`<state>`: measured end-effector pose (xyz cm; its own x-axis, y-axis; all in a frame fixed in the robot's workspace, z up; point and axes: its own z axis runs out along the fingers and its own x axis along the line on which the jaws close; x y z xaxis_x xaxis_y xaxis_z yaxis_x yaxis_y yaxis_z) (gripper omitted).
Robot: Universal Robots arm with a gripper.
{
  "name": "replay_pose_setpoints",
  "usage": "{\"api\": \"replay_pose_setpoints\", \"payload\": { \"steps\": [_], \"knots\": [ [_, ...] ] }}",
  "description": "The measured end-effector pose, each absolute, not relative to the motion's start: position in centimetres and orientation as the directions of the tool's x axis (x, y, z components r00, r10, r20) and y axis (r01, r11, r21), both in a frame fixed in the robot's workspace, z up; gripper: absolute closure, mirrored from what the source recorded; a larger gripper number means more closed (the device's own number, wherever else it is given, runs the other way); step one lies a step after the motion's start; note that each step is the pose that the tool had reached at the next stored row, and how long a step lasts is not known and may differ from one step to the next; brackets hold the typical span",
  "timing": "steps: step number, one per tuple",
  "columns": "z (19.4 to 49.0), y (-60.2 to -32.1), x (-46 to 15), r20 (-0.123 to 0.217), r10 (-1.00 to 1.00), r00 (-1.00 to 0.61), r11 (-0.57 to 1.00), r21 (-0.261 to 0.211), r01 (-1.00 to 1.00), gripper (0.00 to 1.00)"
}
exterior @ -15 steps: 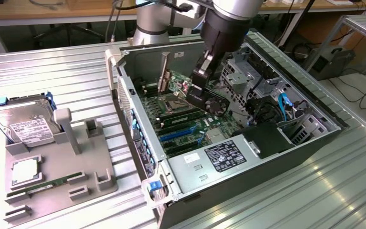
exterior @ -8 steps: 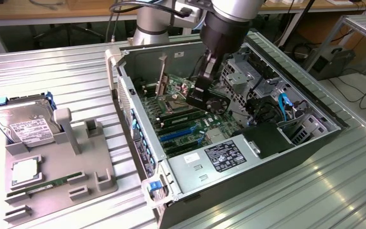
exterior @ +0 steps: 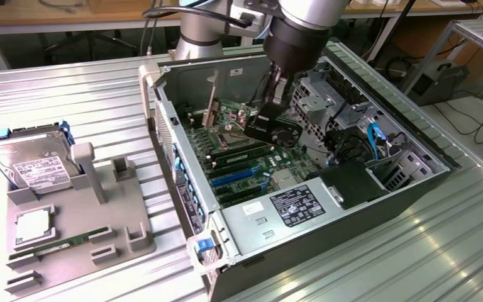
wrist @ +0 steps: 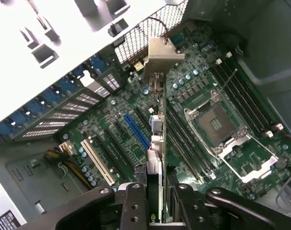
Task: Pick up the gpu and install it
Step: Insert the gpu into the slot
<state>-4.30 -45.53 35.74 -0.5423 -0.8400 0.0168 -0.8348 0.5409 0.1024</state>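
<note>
Wrist view gives us the clearest read: the gripper [wrist: 157,199] has its 2 fingers [wrist: 133,206] drawn partway together and clamped on the gpu [wrist: 158,122]. They pinch the slim card by 1 long edge, so we see it edge-on. The card hangs over the motherboard [wrist: 112,115], between the blue slot [wrist: 136,128] and the open processor socket [wrist: 217,125]. Its silver bracket [wrist: 163,55] sits at the far end, close to the perforated rear wall of the case. We cannot tell whether the card's lower edge touches the board or any slot.

In the exterior view, the gripper [exterior: 265,123] reaches down into the open computer case [exterior: 334,251], over the middle of the board. On the exterior view's left, well apart from the case, a grey fixture [exterior: 82,226] rests on the ribbed metal table [exterior: 82,94]. It carries a hard drive [exterior: 32,163] and a green memory stick [exterior: 61,242].
</note>
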Motion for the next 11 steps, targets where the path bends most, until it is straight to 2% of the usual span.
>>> {"api": "replay_pose_setpoints", "payload": {
  "steps": [11],
  "knots": [
    [35.19, -45.53, -4.29, 0.017, -0.939, -0.343, 0.343, 0.102, -0.934, 0.74]
  ]
}}
